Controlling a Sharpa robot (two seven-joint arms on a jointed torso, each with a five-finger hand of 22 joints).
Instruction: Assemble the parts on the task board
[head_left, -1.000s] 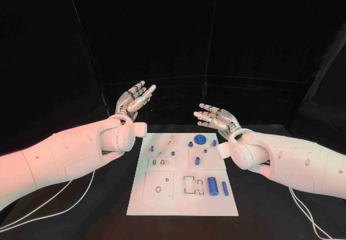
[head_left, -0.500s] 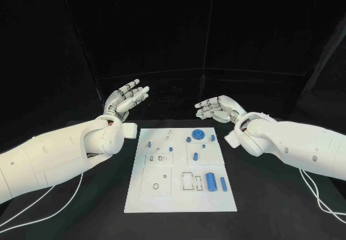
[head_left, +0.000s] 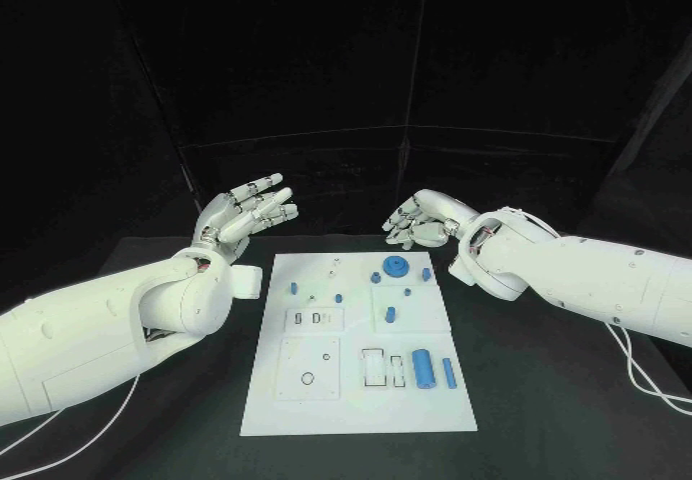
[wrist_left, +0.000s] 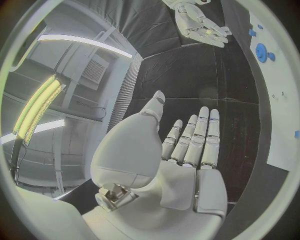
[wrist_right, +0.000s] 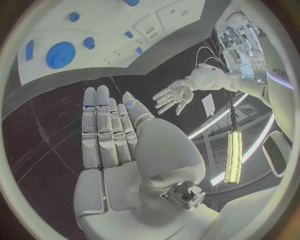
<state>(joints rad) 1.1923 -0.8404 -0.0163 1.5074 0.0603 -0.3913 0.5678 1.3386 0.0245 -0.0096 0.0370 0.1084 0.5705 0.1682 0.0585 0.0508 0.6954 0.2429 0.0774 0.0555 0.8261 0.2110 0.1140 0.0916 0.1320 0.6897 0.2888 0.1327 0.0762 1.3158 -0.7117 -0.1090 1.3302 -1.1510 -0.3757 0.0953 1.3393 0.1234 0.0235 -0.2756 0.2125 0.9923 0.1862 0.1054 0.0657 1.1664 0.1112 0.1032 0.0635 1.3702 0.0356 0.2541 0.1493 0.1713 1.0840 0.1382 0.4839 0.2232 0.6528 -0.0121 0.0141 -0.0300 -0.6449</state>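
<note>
The white task board (head_left: 361, 400) lies in the middle of the black table. On it are a blue gear (head_left: 394, 267) near the far edge, a thick blue cylinder (head_left: 423, 368), a thin blue bar (head_left: 449, 372) and several small blue pegs (head_left: 387, 316). My left hand (head_left: 245, 215) hangs raised beyond the board's far left corner, fingers apart, palm empty (wrist_left: 181, 150). My right hand (head_left: 418, 220) hovers above the board's far edge, behind the gear, fingers partly curled and holding nothing (wrist_right: 119, 140). Neither hand touches a part.
White cables (head_left: 87, 420) trail over the table at the left, and more cables (head_left: 642, 375) at the right. Bare black table (head_left: 562, 400) lies on both sides of the board. Recesses and slots (head_left: 310, 380) mark the board's near half.
The head view has shifted a little. My right hand has turned and drawn inward over the board's far edge. My left hand has shifted slightly. The parts lie as before.
</note>
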